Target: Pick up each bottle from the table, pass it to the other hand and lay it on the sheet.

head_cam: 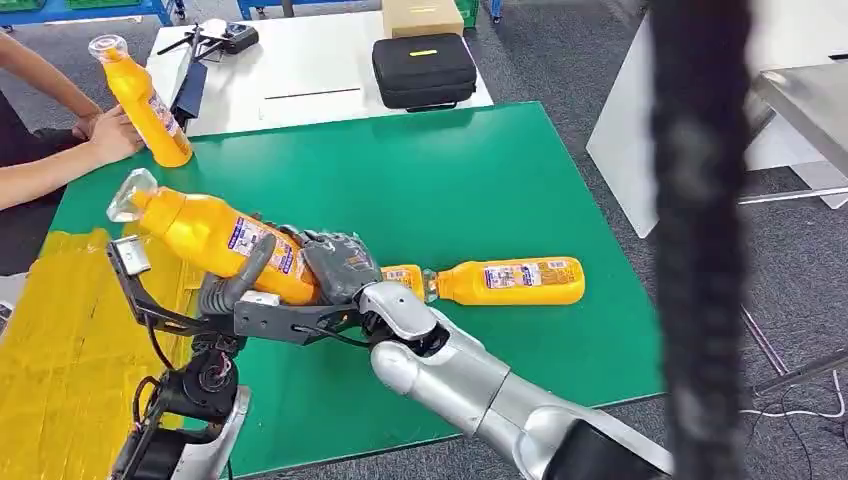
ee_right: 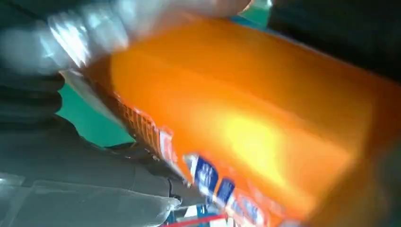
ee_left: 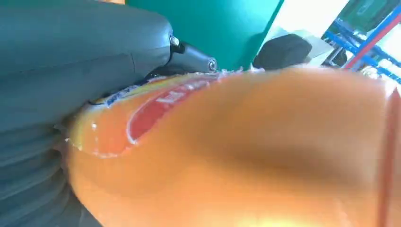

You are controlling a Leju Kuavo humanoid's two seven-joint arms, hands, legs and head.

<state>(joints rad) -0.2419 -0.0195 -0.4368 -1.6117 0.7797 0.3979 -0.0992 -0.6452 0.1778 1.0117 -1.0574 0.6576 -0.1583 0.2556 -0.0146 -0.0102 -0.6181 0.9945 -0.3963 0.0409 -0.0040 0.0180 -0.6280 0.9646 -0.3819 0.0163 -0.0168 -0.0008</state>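
Where both hands meet, they grip bottle (head_cam: 215, 238).

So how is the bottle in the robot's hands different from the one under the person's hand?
The held bottle is tilted, off the green table, gripped by both robot hands; the person's bottle stands nearly upright on the table, steadied by a person's hand. Both are orange with clear caps.

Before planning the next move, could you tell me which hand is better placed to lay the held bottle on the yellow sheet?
Probably the left hand: it grips the orange bottle beside the yellow sheet, while the right hand reaches from across.
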